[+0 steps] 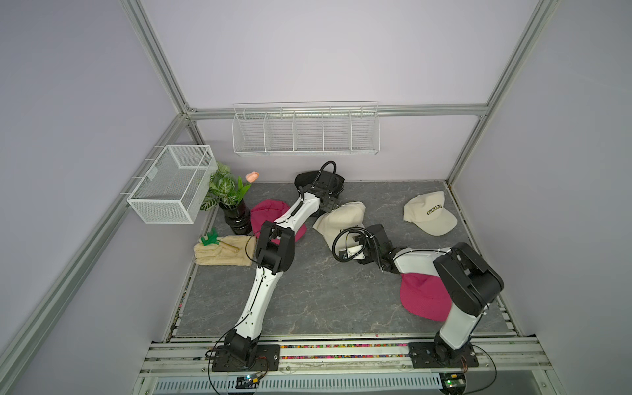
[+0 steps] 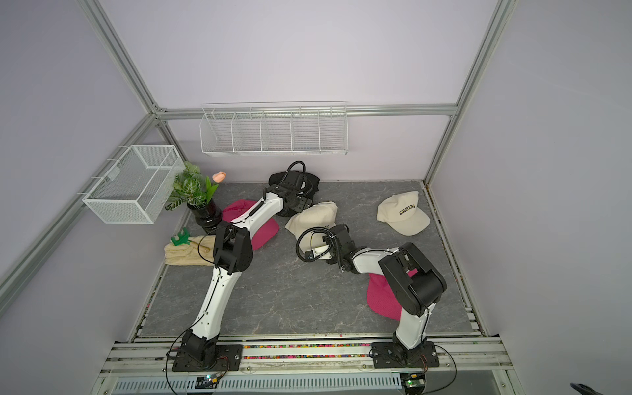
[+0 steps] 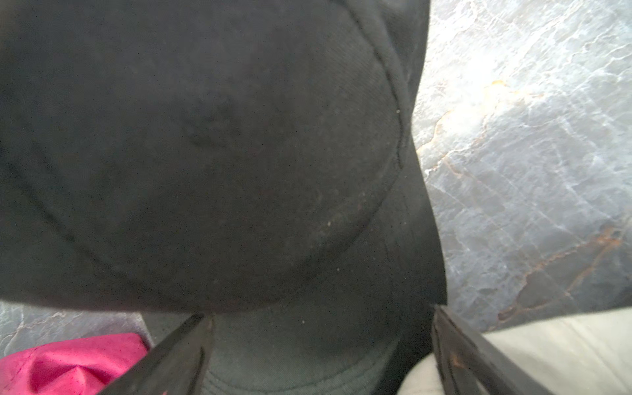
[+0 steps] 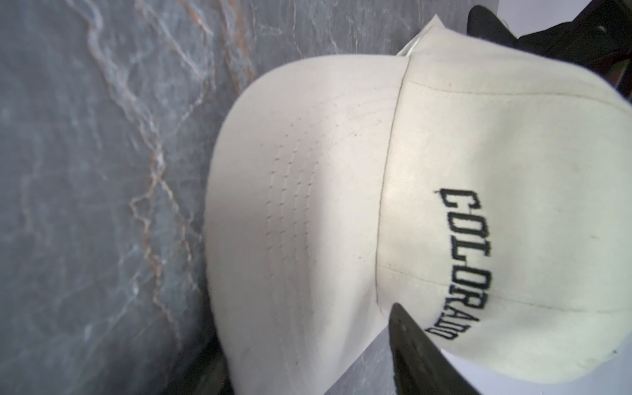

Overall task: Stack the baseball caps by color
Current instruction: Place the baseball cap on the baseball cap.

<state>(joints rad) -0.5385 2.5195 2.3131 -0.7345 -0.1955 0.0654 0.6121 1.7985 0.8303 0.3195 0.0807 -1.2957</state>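
Black baseball caps (image 1: 302, 179) lie piled at the back; in the left wrist view a black crown (image 3: 212, 143) overlaps a second black brim (image 3: 307, 349). My left gripper (image 3: 318, 342) is open, its fingers either side of that brim. A cream COLORADO cap (image 1: 342, 219) lies mid-table. My right gripper (image 4: 306, 331) is open around its brim (image 4: 290, 212), with table showing beside one finger (image 4: 410, 349). A second cream cap (image 1: 429, 212) sits far right. One pink cap (image 1: 266, 212) lies under the left arm, another (image 1: 424, 297) under the right arm.
A folded cream towel (image 1: 222, 253) with a green toy (image 1: 209, 237) lies at the left edge, behind it a black vase with a plant (image 1: 237, 219). A mesh basket (image 1: 171, 183) hangs on the left wall and a wire rack (image 1: 304, 131) on the back wall.
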